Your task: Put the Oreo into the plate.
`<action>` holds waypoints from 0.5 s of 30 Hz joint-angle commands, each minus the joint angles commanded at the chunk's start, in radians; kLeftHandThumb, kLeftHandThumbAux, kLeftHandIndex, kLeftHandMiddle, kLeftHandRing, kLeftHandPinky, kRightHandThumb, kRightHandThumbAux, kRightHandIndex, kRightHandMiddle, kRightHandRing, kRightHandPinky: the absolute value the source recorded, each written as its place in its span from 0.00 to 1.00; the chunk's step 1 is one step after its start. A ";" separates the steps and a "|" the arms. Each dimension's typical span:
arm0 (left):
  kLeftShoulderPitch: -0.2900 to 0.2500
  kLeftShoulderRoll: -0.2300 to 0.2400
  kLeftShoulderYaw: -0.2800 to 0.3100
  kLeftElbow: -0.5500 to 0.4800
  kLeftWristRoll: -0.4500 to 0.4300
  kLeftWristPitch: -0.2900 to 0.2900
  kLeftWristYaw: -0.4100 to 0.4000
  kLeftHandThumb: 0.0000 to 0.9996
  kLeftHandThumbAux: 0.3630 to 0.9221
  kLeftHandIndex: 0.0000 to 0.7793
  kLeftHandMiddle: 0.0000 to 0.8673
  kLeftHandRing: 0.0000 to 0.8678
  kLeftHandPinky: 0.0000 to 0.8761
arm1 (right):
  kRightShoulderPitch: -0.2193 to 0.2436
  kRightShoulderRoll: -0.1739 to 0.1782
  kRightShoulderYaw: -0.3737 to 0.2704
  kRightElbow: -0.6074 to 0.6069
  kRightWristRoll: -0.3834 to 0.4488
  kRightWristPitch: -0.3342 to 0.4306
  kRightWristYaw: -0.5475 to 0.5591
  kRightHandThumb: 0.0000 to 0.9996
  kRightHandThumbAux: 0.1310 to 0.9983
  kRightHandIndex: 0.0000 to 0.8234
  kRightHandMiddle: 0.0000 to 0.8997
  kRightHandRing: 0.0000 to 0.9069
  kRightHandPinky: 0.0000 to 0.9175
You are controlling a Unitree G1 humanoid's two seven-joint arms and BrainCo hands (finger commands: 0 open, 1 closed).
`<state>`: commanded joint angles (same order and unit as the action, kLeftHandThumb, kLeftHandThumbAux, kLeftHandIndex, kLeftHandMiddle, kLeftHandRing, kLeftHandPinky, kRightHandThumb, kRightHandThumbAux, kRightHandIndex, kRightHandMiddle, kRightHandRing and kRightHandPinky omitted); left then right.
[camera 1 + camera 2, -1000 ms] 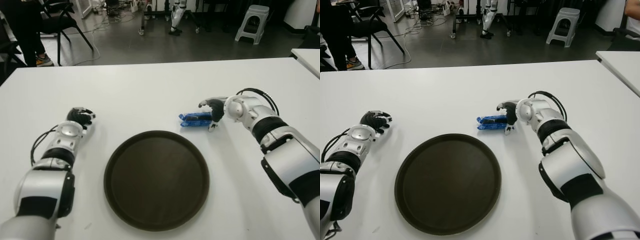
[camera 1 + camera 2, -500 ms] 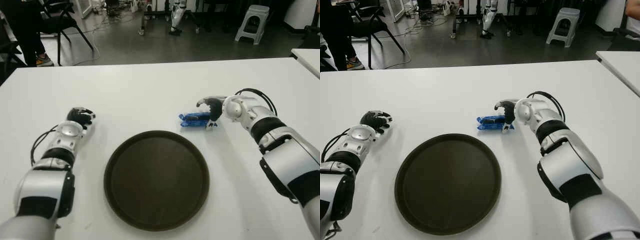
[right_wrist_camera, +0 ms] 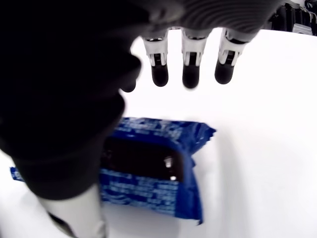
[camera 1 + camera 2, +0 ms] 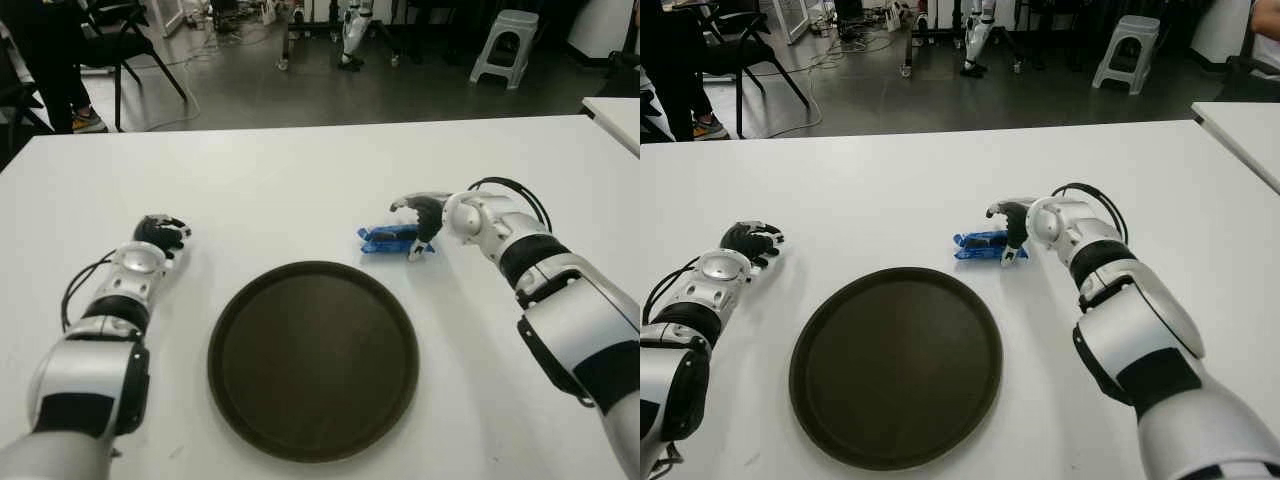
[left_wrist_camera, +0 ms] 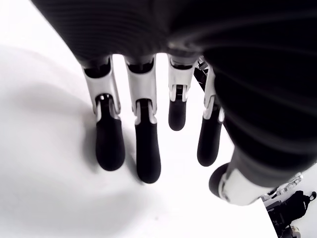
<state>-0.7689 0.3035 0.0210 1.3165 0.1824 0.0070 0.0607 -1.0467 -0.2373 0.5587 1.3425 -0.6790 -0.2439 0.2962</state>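
White table (image 4: 300,180): dark round plate (image 4: 312,358) at front, blue Oreo pack (image 4: 385,238) just behind its far-right rim. Right hand (image 4: 420,222) over the pack, fingers spread, not gripping. Left hand (image 4: 160,235) w/ fingers relaxed, left of plate.

Surface: white table (image 4: 300,180), filling most of the eye views.
Plate: round, dark brown plate (image 4: 312,358), lying flat near the table's front edge, about midway between the two arms.
Oreo: blue Oreo (image 4: 390,238) pack, flat on the table just beyond the plate's far right rim, apart from it.
Second table: white corner (image 4: 615,110) at far right, separate.
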 joint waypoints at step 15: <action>-0.001 0.000 -0.003 0.001 0.000 0.002 -0.002 0.67 0.66 0.51 0.17 0.20 0.18 | -0.001 0.016 0.026 0.001 -0.021 0.010 -0.021 0.00 0.85 0.14 0.10 0.09 0.07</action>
<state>-0.7698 0.3033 0.0178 1.3172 0.1825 0.0087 0.0591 -1.0474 -0.2212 0.5842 1.3438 -0.6999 -0.2341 0.2748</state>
